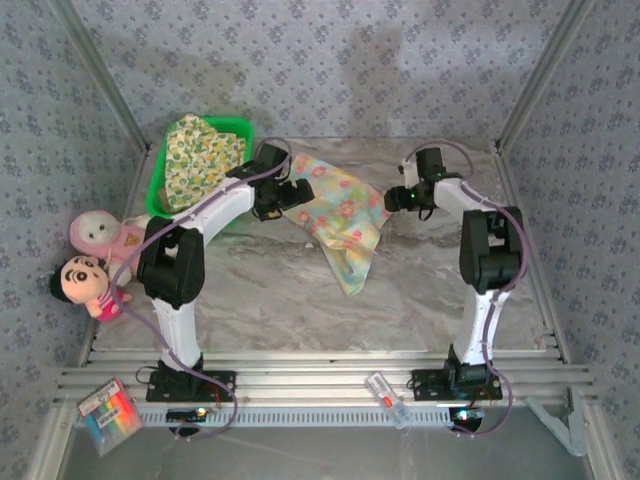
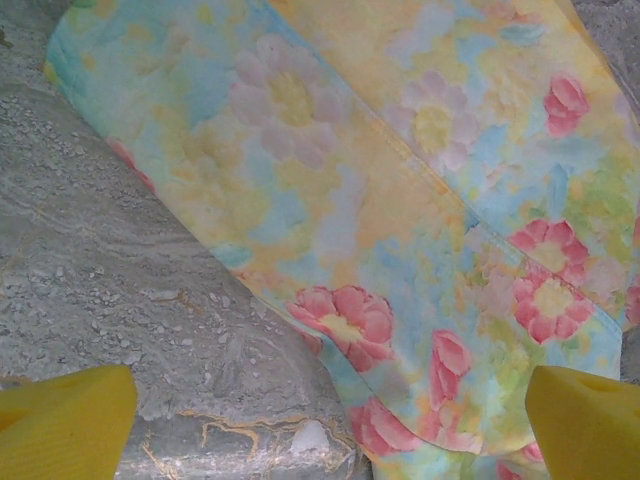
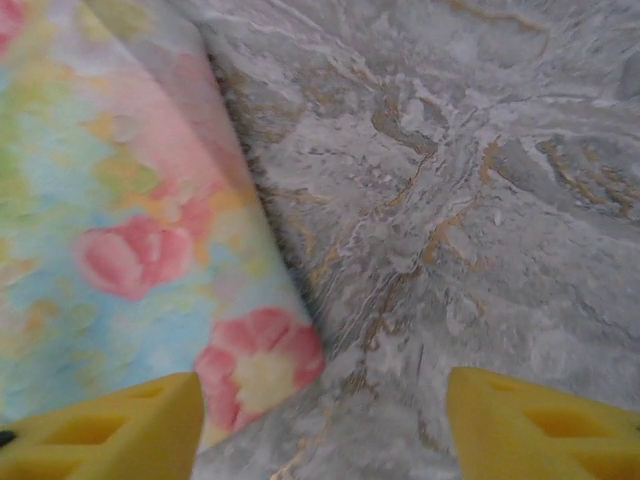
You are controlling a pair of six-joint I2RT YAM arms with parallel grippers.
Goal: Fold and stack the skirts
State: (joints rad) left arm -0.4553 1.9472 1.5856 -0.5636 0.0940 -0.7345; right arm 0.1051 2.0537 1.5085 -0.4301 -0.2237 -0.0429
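At the near edge of the marble-patterned table (image 1: 270,300) my two arms rise from their bases, and two plush dolls (image 1: 85,278) slump at its left side. Mid-table, the pastel pink-yellow-blue skirt (image 1: 340,215) lies spread flat, one corner trailing toward me. My left gripper (image 1: 285,195) is poised at the skirt's left edge, its yellow fingers spread wide and gripping nothing. The flowered print and a stitched seam lie below it. My right gripper (image 1: 397,200) hangs at the skirt's right edge, likewise parted, with cloth beneath one fingertip (image 3: 110,435) and bare table beneath the other. Farther back on the left, the yellow-green floral skirt (image 1: 200,155) sits bunched in a green basket (image 1: 158,180).
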